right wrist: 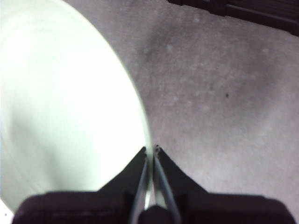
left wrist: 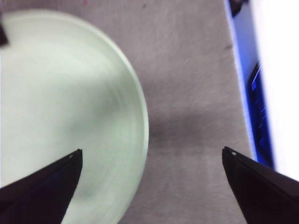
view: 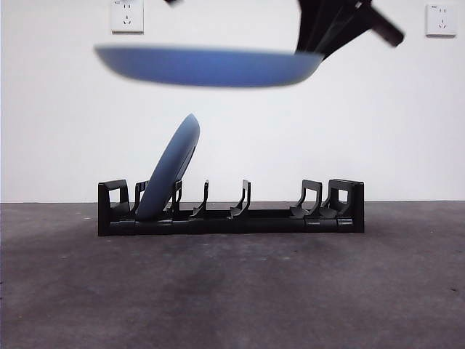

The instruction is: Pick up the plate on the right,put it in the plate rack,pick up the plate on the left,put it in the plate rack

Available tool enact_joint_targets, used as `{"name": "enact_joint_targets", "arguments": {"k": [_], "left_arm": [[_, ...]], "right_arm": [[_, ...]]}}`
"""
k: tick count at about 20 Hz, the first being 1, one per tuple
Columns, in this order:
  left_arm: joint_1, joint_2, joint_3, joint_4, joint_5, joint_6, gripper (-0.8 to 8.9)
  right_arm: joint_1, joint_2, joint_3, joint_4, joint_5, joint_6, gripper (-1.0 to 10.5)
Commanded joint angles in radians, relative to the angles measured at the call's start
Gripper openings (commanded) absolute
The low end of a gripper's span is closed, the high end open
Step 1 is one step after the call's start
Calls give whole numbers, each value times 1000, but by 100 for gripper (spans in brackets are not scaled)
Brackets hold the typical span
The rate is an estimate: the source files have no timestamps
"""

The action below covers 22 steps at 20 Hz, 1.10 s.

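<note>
A blue plate (view: 207, 65) hangs level and blurred high above the plate rack (view: 254, 218). My right gripper (view: 311, 51) comes in from the top right and is shut on that plate's right rim. The right wrist view shows this grip, with the right gripper (right wrist: 152, 149) pinching the edge of the pale-looking plate (right wrist: 60, 102). A second blue plate (view: 171, 171) leans in a slot near the rack's left end. My left gripper (left wrist: 152, 151) is open and holds nothing, looking down at the table beside the lifted plate (left wrist: 60, 107).
The black rack stands across the middle of the dark grey table (view: 232, 291), its middle and right slots free. A white wall with two sockets (view: 127, 16) is behind. A blue strip (left wrist: 243, 79) runs along one edge of the left wrist view.
</note>
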Motion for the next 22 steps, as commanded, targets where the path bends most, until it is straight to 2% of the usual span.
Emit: {"name": "enact_joint_targets", "arguments": {"k": [1, 2, 4, 11, 13, 18, 19, 22], "left_arm": [[-11, 54, 2, 14, -75, 11, 497], [-13, 73, 2, 16, -101, 11, 469], [-14, 87, 2, 15, -113, 6, 312], [-24, 87, 2, -6, -113, -34, 57], [-24, 87, 2, -21, -113, -38, 24], [-32, 87, 2, -39, -113, -53, 15], [-32, 87, 2, -39, -113, -61, -14], [-32, 87, 2, -39, -113, -71, -8]], "right_arm": [[-9, -34, -3, -12, -10, -10, -13], [-10, -43, -3, -22, -10, -10, -13], [-14, -54, -3, -43, -5, -10, -13], [-14, -55, -3, -62, -6, -10, -12], [-14, -55, -3, -62, -7, -10, -13], [-14, -55, -3, -63, -7, -9, -13], [-14, -55, -3, -63, -7, -9, -13], [-14, -55, -3, -61, -7, -9, -13]]}}
